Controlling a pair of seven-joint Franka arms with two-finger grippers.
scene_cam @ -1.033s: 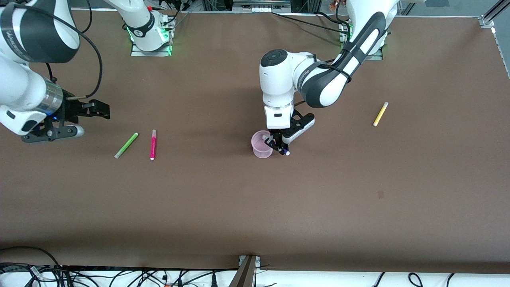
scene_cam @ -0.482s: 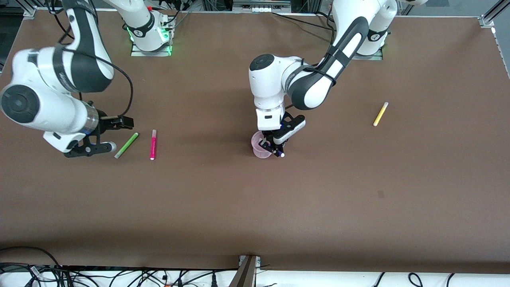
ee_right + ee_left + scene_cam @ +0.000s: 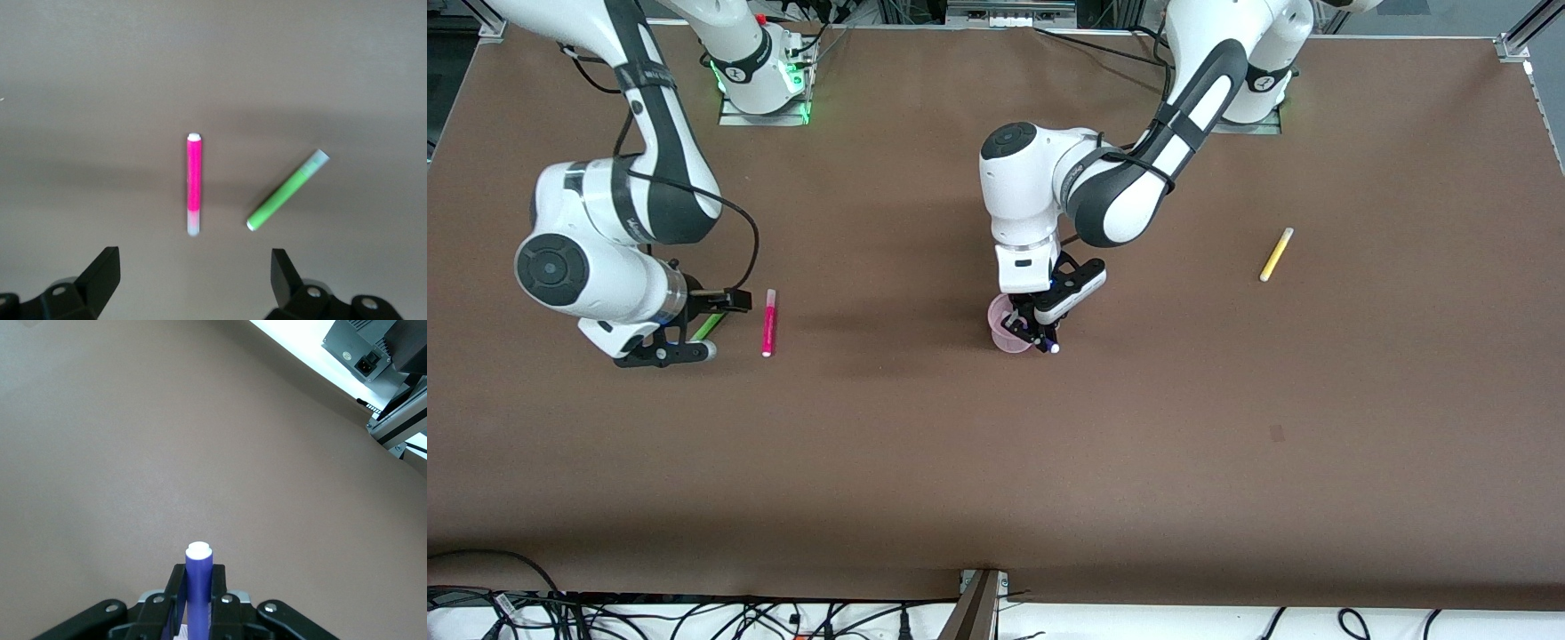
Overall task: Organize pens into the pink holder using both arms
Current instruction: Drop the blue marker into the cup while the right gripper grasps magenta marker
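purple pen pinched in left pincer over pink holder.

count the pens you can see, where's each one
4: purple pen in the left gripper at the pink holder; green and pink below the right gripper; yellow toward the left arm's end.

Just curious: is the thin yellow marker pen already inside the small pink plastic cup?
No, the thin yellow marker pen lies alone on the brown table.
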